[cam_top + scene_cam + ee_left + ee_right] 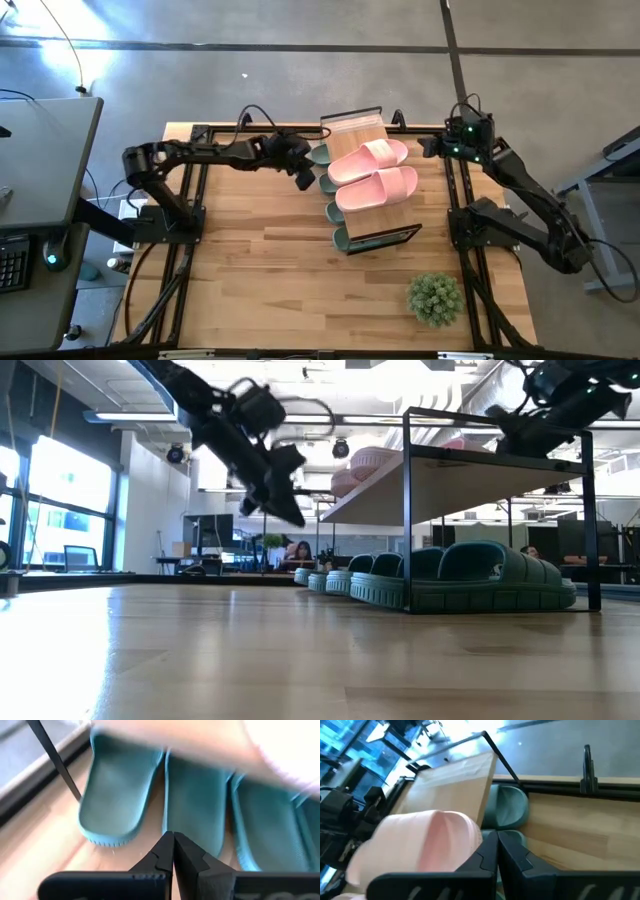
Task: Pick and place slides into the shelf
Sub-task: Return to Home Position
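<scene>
left tool [173, 837] and right tool [497, 836], both pinched together empty, flank the shelf [355, 128] holding pink slides [378, 187].

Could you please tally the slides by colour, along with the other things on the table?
Pink slides: 2
Green slides: 4
Shelf: 1
Potted plant: 1
Total: 8
</scene>
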Controlling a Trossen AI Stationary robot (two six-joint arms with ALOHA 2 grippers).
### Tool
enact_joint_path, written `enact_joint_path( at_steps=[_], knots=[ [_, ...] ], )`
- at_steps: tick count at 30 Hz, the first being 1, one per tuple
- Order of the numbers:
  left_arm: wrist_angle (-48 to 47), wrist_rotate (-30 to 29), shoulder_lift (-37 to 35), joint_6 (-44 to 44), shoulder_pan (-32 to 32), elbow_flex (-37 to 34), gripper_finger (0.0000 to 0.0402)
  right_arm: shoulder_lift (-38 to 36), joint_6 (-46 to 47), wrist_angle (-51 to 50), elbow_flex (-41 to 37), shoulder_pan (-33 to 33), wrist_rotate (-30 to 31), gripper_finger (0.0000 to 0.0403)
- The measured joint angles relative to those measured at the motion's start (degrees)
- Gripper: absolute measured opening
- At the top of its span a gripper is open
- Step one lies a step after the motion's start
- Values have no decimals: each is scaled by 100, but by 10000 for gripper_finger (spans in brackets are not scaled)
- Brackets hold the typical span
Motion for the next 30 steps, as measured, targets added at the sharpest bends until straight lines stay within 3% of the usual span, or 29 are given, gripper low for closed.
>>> enact_joint_path(
  at_steps=[8, 15, 19, 26, 30],
  knots=[
    [251, 60, -1063, 320, -8, 0, 0, -758, 273, -17, 35, 0, -202, 0],
    [1299, 575, -1858, 1151, -153, 0, 0, -1476, 217, 314, 385, 4, -1471, 0],
    [1895, 972, -2139, 1616, -443, 0, 0, -1898, 688, 762, 524, 4, -1837, 0],
    [2526, 1485, -2567, 2302, -854, 0, 0, -2431, 1865, 2312, 560, 6, -1928, 0],
    [2509, 1573, -2721, 2336, -867, 0, 0, -2387, 2608, 3172, 549, 4, -1384, 0]
  ],
)
